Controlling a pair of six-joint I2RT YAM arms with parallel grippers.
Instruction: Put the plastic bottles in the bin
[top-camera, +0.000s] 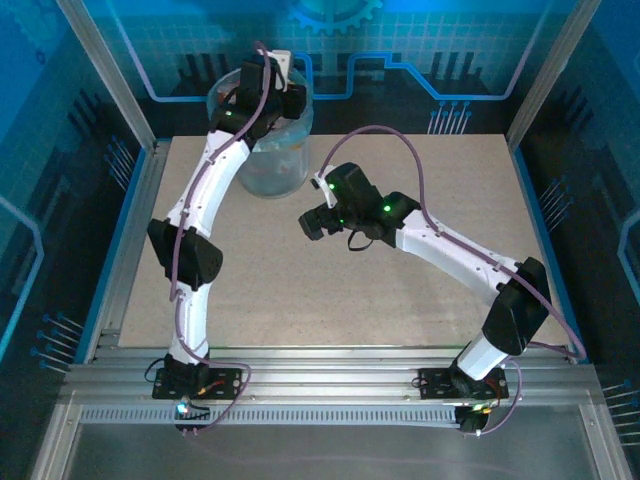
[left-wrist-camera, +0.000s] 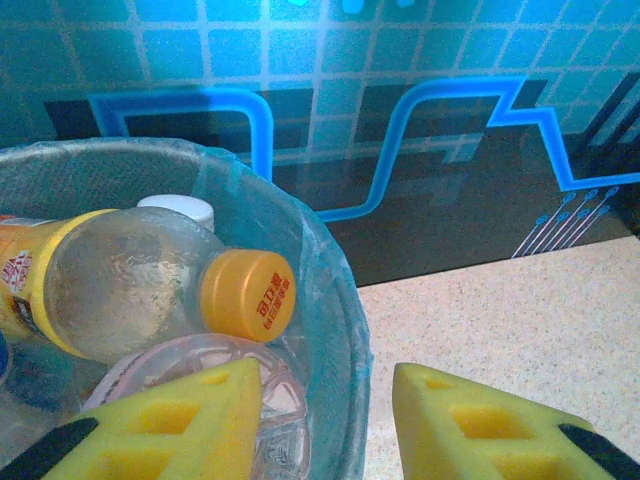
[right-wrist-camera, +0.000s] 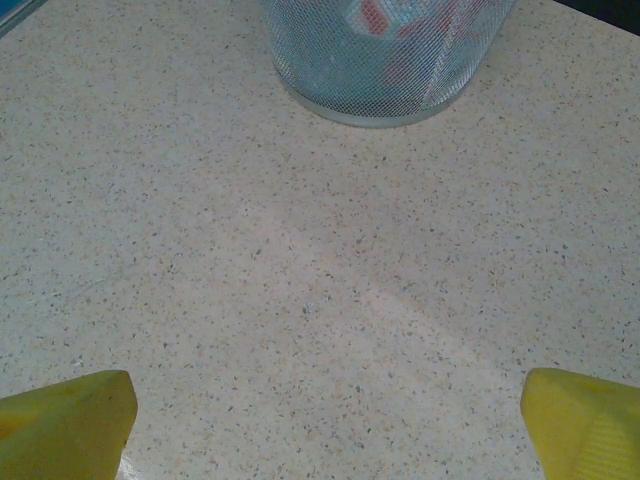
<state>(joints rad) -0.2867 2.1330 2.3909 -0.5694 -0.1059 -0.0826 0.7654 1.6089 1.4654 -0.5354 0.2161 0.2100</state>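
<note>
- Right gripper (right-wrist-camera: 330, 420): yellow foam fingers spread wide and holding nothing, hovering low over the speckled beige table (right-wrist-camera: 300, 280). It is probably waiting.
- The bin (right-wrist-camera: 372, 90) is round, with fine grey mesh walls and a thin blue liner, and stands near the table's far edge.
- Left gripper (left-wrist-camera: 325, 425) hangs at the bin's rim, fingers apart and empty, placed for dropping.
- Plastic bottles (left-wrist-camera: 130, 285), clear and dented, one orange-capped, lie inside the bin.
</note>
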